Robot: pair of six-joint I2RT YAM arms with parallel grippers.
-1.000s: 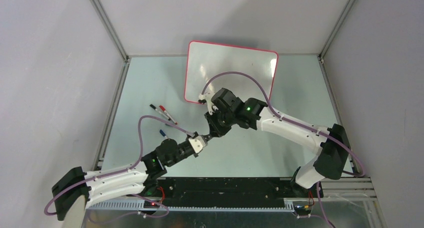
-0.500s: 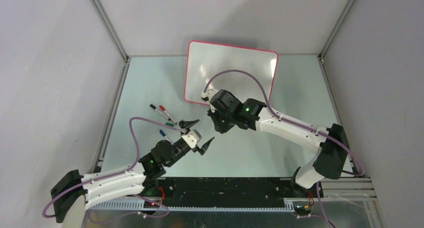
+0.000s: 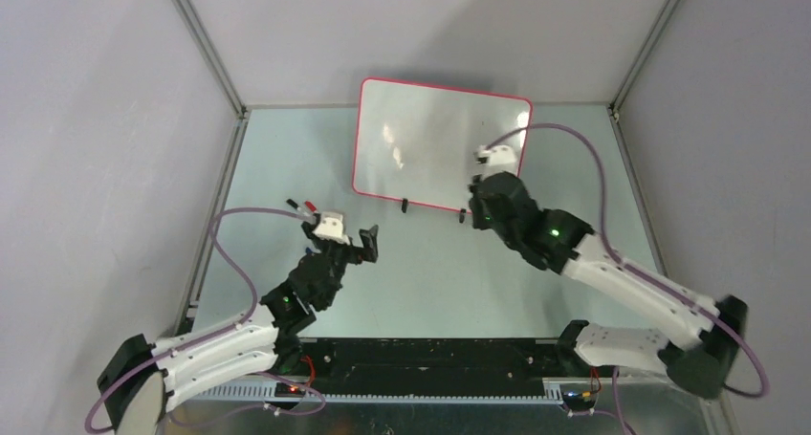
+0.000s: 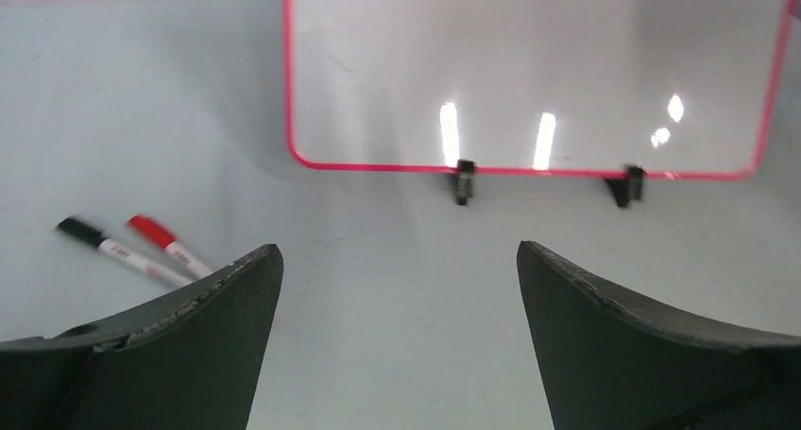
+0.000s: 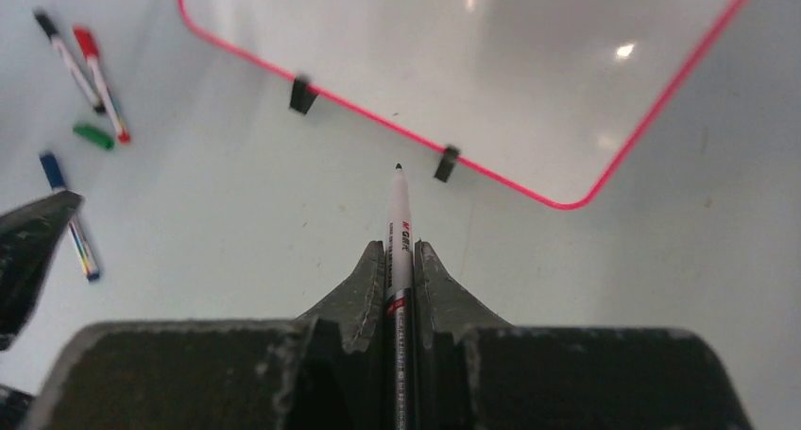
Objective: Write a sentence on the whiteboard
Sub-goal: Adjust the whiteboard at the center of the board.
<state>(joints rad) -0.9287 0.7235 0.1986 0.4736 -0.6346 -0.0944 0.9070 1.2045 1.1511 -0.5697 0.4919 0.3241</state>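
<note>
White marker (image 5: 400,213), red lettering illegible, pinched in right hand (image 5: 399,250).

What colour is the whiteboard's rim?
The whiteboard rim is red-pink, clearest in the left wrist view.

One whiteboard (image 5: 453,61), two black feet (image 5: 302,94) (image 5: 446,163), four markers (image 5: 66,57) (image 5: 102,85) (image 5: 71,227) (image 5: 400,222), one green cap (image 5: 93,135).

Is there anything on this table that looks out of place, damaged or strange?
Only one small thing: a short green piece, probably a marker cap, lies loose beside the red marker. The right gripper holds an uncapped marker. The whiteboard stands on its feet, undamaged.
</note>
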